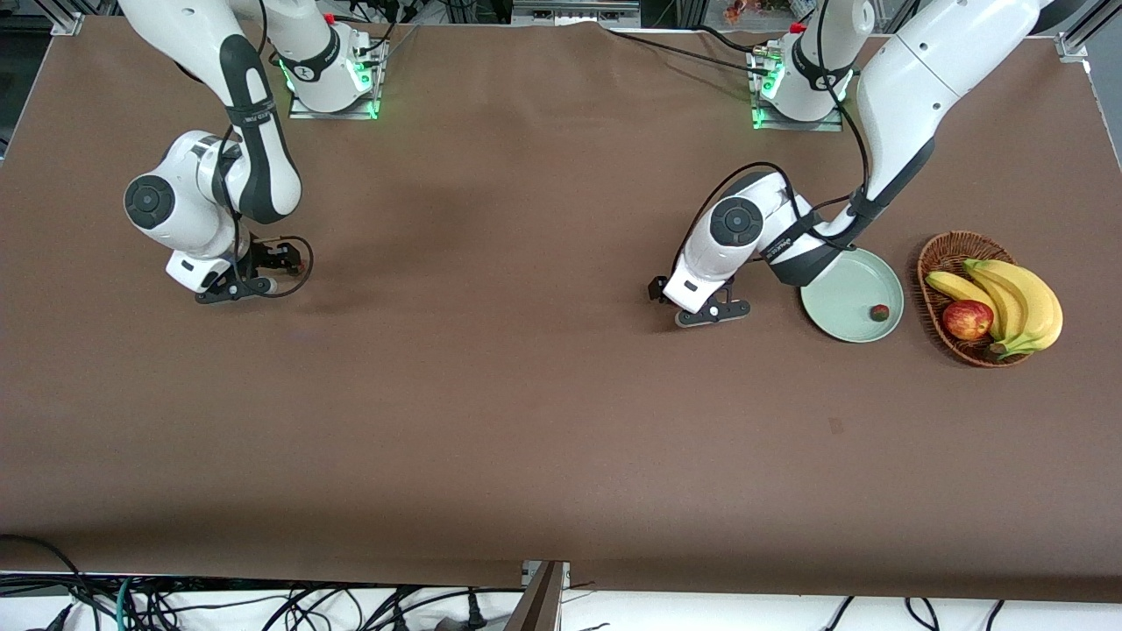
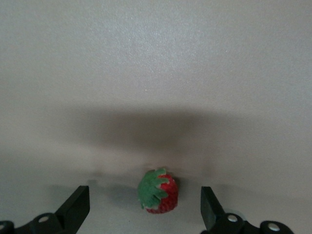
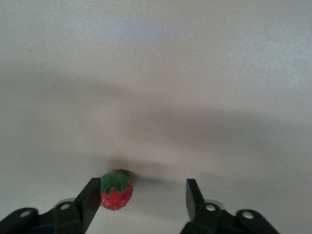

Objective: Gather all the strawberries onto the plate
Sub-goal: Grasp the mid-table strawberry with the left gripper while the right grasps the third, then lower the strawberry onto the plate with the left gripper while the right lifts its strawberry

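Observation:
The pale mint-green plate (image 1: 840,296) lies toward the left arm's end of the table with one strawberry (image 1: 879,312) on it. My left gripper (image 1: 697,305) is low over the table beside the plate, open. In the left wrist view a second strawberry (image 2: 157,191) lies on the table between the left gripper's (image 2: 144,197) spread fingers, touching neither. My right gripper (image 1: 250,276) is low at the right arm's end, open. In the right wrist view a third strawberry (image 3: 116,190) lies inside the right gripper (image 3: 143,190), against one finger (image 3: 90,197). Both these berries are hidden in the front view.
A brown wicker basket (image 1: 942,247) stands beside the plate at the table's end. It holds bananas (image 1: 1021,298) and a red-yellow apple (image 1: 967,319). The brown table (image 1: 526,394) spreads wide between the two arms.

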`<state>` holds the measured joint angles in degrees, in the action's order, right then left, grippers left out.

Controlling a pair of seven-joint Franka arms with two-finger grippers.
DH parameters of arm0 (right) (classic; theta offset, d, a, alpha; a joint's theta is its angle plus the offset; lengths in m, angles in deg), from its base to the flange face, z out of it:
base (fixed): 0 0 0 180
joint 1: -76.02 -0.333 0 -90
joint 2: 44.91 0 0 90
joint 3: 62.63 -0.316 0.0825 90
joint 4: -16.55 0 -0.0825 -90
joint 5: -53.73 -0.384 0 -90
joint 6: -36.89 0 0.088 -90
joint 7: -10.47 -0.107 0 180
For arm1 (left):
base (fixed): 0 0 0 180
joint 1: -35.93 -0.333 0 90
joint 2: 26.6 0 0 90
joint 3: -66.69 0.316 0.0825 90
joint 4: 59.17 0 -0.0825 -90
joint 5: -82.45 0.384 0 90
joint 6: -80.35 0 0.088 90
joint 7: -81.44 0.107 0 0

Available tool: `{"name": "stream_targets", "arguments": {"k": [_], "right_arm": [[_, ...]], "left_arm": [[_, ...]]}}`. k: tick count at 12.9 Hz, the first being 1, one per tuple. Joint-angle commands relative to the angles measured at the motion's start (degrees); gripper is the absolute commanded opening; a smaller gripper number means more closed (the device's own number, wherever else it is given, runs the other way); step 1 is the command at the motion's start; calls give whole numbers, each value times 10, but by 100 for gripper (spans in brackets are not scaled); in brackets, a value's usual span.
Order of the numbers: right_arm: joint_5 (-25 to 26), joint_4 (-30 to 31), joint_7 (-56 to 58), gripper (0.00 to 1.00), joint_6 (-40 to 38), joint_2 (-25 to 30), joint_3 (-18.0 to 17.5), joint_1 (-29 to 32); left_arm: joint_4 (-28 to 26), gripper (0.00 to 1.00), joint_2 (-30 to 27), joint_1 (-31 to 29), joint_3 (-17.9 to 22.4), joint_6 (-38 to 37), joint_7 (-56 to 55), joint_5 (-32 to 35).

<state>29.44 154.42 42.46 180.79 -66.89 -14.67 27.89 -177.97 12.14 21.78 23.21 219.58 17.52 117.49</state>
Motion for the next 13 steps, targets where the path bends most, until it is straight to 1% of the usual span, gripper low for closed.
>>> {"name": "stream_targets", "arguments": {"k": [1, 2, 3, 4, 5, 6, 7, 8, 9, 10, 11, 12, 13], "right_arm": [[-45, 14, 15, 76, 10, 5, -15, -2], [-62, 14, 15, 76, 10, 4, -29, -2], [-68, 14, 15, 76, 11, 3, -30, -2], [-69, 14, 16, 76, 11, 0, -30, -2], [-69, 14, 17, 76, 11, 0, -30, -2], [-69, 14, 18, 73, 10, 0, -30, -2], [-69, 15, 24, 64, 9, 0, -30, -2], [-69, 19, 35, 58, 9, 0, -30, 1], [-69, 22, 40, 55, 9, 0, -30, 2], [-69, 28, 42, 48, 9, 0, -30, 6], [-69, 32, 43, 38, 9, 2, -30, 7], [-69, 32, 43, 25, 8, 4, -30, 7], [-69, 31, 43, 12, 4, 4, -30, 7]], "left_arm": [[9, 68, 1, 14, 4, -2, -30, 18], [9, 51, 1, 16, 4, -4, -38, 18], [9, 37, 0, 16, 3, -6, -40, 17], [10, 26, -1, 16, 3, -6, -41, 17], [10, 20, -2, 15, 3, -7, -41, 16], [12, 18, -3, 14, 2, -8, -39, 16], [15, 16, -7, 8, 1, -12, -38, 16], [23, 15, -17, 4, -2, -37, -34, 11], [37, 13, -24, -1, -6, -68, -29, 5], [45, 12, -27, -19, -21, -83, -18, -2], [49, 12, -28, -59, -47, -96, 2, -6], [49, 12, -28, -109, -79, -118, 35, -6], [47, 12, -28, -173, -116, -154, 84, -6]]}}
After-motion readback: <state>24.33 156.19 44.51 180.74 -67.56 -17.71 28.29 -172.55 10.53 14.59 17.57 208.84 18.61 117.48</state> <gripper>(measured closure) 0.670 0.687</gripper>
